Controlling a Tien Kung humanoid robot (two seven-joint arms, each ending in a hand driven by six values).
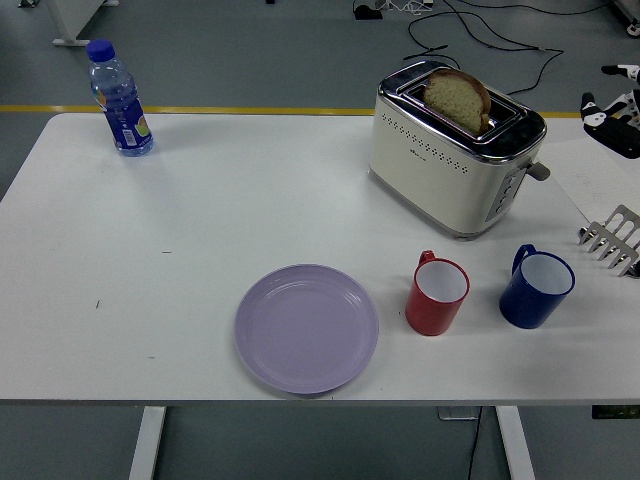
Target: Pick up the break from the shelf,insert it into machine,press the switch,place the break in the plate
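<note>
A slice of bread (457, 97) stands upright in the slot of the cream and chrome toaster (440, 165), its top half sticking out. The toaster's lever (540, 171) juts from its right end. My right hand (612, 103) shows only at the far right edge, well clear of the toaster, with its fingers spread and nothing in them. The lilac plate (307, 327) lies bare near the table's front edge. A white slotted shelf (612, 240) pokes in at the right edge. My left arm is out of view.
A red mug (437, 294) and a blue mug (537, 288) stand between the toaster and the front edge. A blue water bottle (118, 97) stands at the far left corner. Cables lie on the floor beyond the table.
</note>
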